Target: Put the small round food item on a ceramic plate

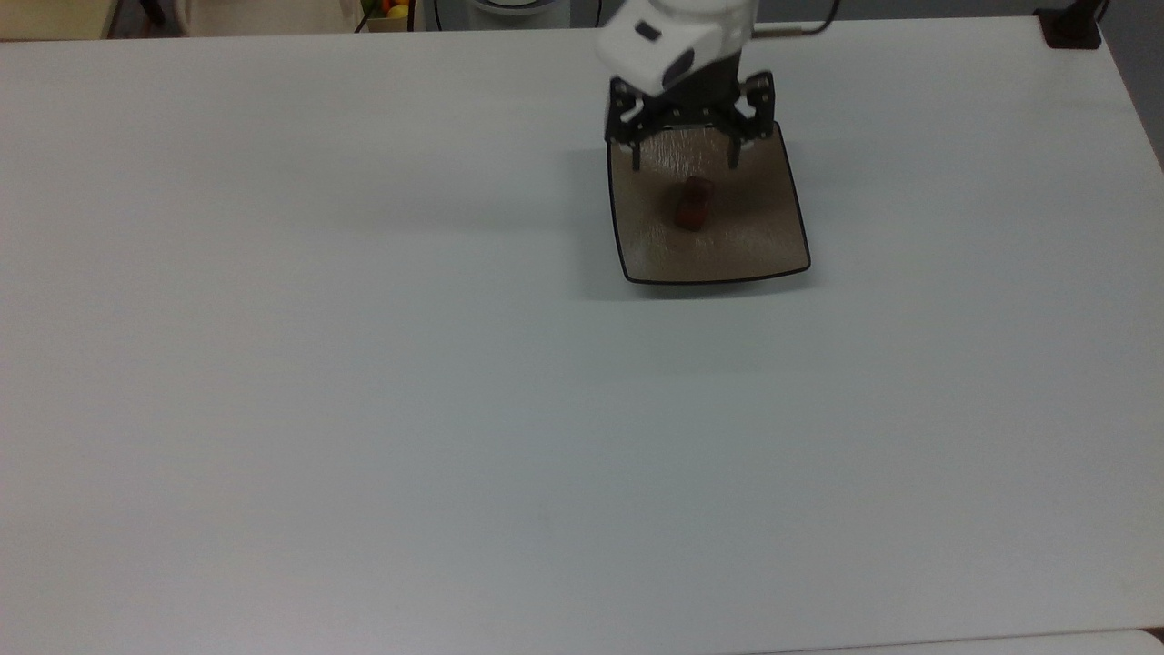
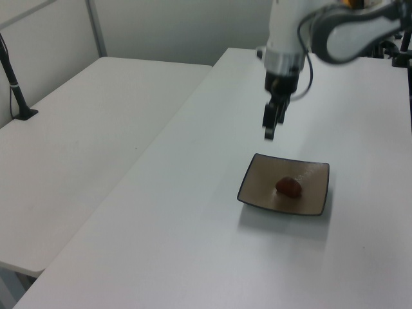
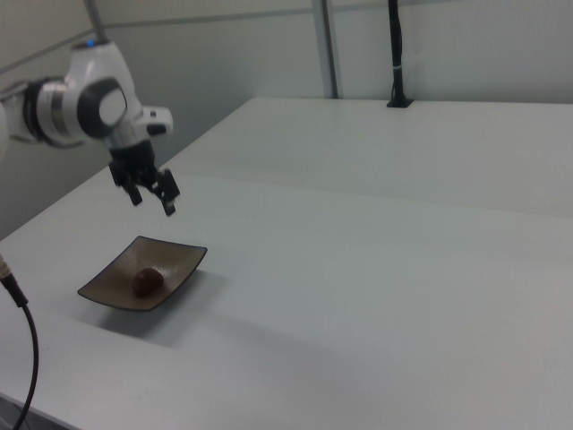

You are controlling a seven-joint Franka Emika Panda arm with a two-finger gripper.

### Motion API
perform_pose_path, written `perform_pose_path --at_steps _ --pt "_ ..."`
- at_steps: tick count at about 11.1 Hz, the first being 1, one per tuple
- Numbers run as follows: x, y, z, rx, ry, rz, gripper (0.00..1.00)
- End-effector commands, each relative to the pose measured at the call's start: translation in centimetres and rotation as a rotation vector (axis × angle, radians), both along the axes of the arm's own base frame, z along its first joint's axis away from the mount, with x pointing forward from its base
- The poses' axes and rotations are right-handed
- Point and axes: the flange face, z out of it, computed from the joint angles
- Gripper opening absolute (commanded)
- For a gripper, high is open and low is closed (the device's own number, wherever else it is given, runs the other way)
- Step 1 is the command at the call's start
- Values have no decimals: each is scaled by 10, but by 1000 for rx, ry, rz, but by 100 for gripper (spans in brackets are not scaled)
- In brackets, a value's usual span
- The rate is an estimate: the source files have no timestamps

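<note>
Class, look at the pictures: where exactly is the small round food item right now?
The small round food item lies near the middle of the ceramic plate, toward the top view's upper right of the table, with the open gripper raised above, not touching it.
</note>
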Motion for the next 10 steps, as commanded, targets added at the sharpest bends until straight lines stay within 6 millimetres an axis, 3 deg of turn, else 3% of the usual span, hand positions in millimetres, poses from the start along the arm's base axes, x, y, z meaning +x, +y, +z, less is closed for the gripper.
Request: perform_pose_path --at_steps 1,3,6,8,10 --pt "-7 -40 88 -41 67 -71 100" --pt "-18 -74 122 -55 88 -109 100" --pt "-38 -126 149 -67 123 -93 100" --pt "-44 -159 150 -57 130 -46 100" --pt "-37 -173 140 -50 95 53 100"
